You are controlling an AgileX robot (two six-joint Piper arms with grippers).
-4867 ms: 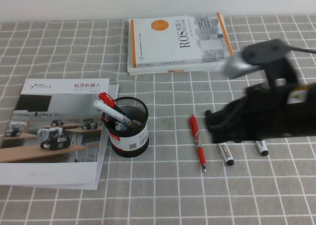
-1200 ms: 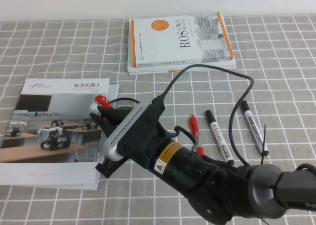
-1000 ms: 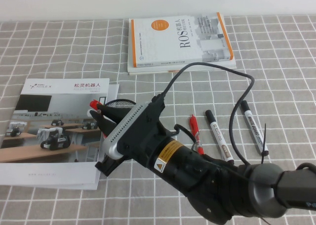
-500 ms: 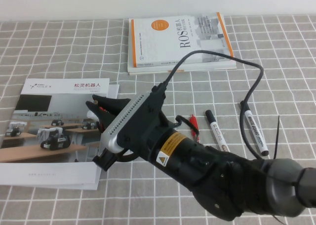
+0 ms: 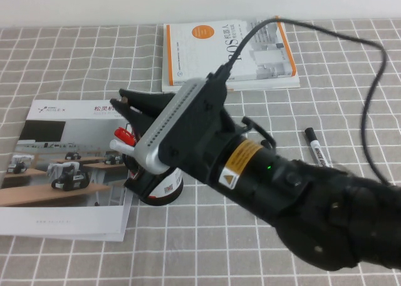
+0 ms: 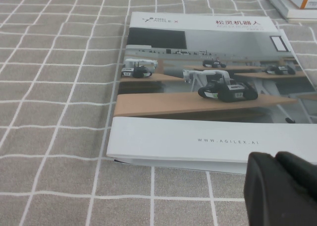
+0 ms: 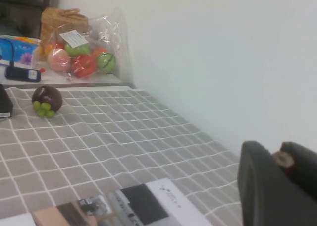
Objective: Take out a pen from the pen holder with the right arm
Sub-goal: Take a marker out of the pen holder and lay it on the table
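- Black mesh pen holder (image 5: 161,187) is standing on the grey checked bench (image 5: 62,261), mostly hidden under the right arm.
- Red-capped pen (image 5: 125,134) is showing just above it, below the right gripper (image 5: 123,103), whose jaws are sitting nearly closed.
- Left gripper (image 6: 281,184) is hovering by the white brochure (image 6: 198,141); jaws: cannot tell.

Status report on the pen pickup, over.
Right hand shut, hovering above pen holder; grip on red-capped pen unclear. Left hand parked by brochure. Nothing blocking.
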